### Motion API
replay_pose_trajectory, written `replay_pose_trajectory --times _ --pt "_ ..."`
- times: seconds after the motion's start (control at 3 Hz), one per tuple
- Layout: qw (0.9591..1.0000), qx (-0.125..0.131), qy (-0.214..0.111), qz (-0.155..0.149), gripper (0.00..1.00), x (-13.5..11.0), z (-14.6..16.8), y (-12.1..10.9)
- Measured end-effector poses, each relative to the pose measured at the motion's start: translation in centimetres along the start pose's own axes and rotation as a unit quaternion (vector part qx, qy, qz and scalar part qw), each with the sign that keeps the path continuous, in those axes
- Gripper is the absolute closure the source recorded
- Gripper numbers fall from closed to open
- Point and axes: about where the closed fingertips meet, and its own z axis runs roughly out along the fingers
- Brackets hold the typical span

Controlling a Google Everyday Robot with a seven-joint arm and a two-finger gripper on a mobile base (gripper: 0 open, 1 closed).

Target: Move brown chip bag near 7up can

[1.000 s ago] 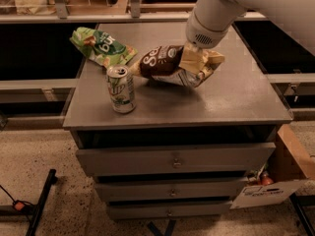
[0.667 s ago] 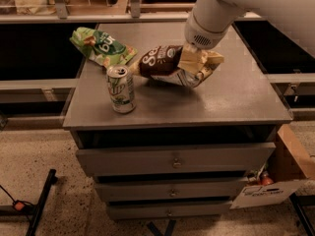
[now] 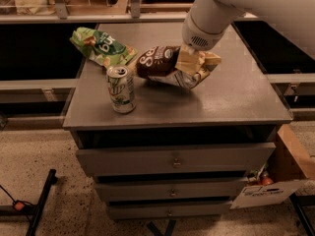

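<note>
The brown chip bag [image 3: 160, 63] lies on the grey cabinet top [image 3: 236, 97], just right of centre, with its right end crumpled and tilted up. My gripper [image 3: 197, 63] comes down from the white arm at the upper right and is opening at that crumpled right end of the bag. The 7up can [image 3: 121, 89] stands upright near the front left of the top, a short gap to the left of the bag's dark end. The bag and the can do not touch.
A green chip bag [image 3: 101, 46] lies at the back left of the top, just behind the can. The cabinet has drawers [image 3: 173, 161] below. A cardboard box [image 3: 290, 166] sits on the floor to the right, and shelving runs along both sides.
</note>
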Motion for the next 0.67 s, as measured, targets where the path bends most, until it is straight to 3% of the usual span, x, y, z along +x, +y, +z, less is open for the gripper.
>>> replay_pose_trajectory --times 0.67 --pt "1.0000 -0.006 -0.005 -0.002 0.12 -0.34 0.08 0.38"
